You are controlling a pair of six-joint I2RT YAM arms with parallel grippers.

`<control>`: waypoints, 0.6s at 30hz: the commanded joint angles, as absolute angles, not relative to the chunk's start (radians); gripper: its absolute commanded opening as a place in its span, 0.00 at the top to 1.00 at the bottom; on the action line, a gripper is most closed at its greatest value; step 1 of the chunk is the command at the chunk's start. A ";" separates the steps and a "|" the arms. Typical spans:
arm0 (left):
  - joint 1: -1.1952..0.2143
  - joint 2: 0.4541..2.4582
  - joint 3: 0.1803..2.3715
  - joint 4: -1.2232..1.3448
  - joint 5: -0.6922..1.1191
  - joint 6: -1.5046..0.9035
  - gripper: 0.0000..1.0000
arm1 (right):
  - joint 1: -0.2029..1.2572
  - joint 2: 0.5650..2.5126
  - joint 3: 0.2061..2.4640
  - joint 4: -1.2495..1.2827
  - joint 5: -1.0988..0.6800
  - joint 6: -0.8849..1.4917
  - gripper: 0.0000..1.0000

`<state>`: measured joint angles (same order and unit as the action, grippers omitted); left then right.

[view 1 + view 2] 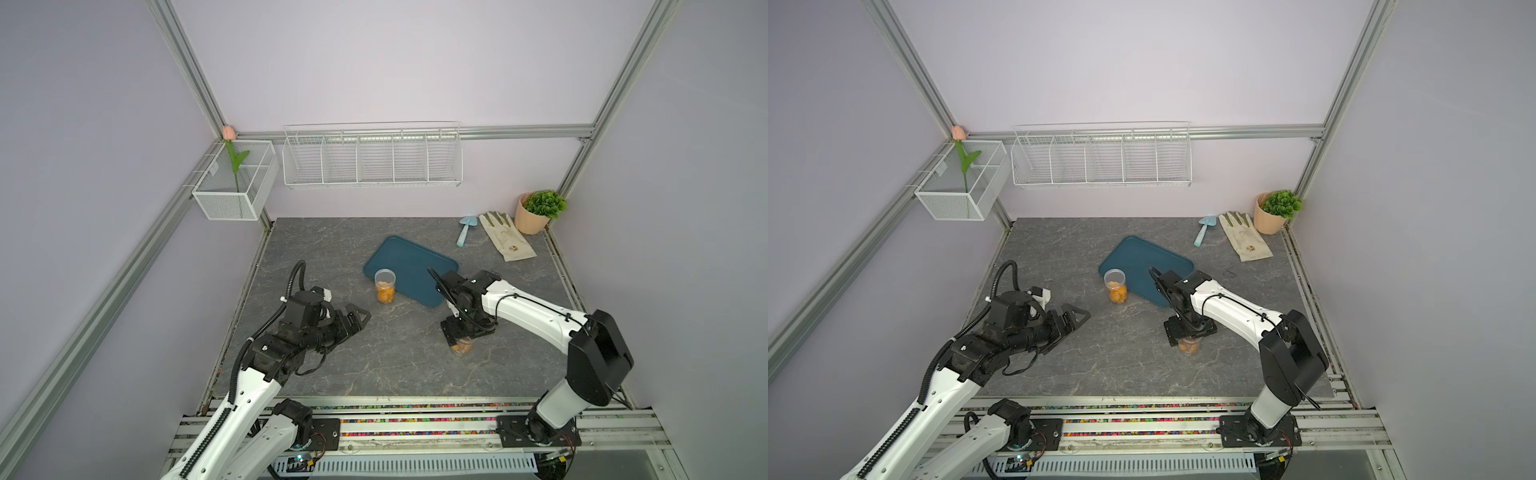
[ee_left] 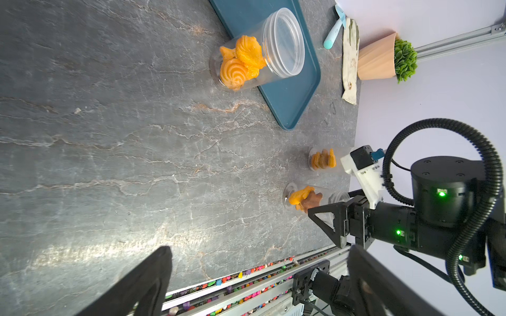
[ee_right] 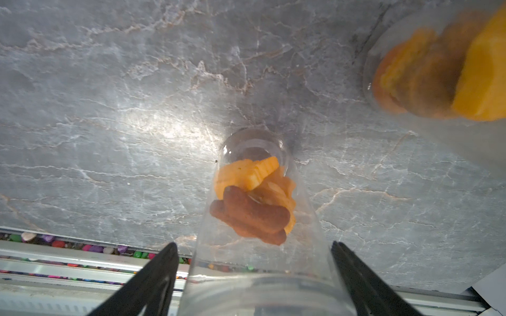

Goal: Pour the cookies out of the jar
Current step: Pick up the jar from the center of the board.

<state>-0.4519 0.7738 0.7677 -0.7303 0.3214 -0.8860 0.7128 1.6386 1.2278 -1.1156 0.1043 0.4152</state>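
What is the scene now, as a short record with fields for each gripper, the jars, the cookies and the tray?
left gripper: open, empty, above the table
right gripper: pointing down, astride a clear jar
cookies: orange ones and a brown star, inside that jar
second jar: upright, beside the tray, holding more cookies
tray: blue, bare

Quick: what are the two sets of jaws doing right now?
Left gripper: open, holding nothing.
Right gripper: jaws straddle a cookie jar; grip cannot be told.
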 commanded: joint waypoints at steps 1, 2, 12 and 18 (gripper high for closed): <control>-0.457 0.759 0.753 -0.726 0.312 -0.904 0.00 | 0.705 1.654 1.207 -1.109 0.089 0.426 0.12; -0.456 0.759 0.751 -0.726 0.311 -0.905 0.00 | 0.705 1.654 1.203 -1.108 0.087 0.428 0.11; -0.456 0.724 0.741 -0.735 0.307 -0.918 0.00 | 0.703 1.649 1.187 -1.098 0.087 0.432 0.07; -0.456 0.721 0.741 -0.735 0.307 -0.920 0.00 | 0.698 1.646 1.186 -1.095 0.077 0.428 0.06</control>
<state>-0.4519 0.7319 0.7479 -0.7311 0.3206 -0.9081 0.7067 1.6386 1.1992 -1.0973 0.0875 0.4137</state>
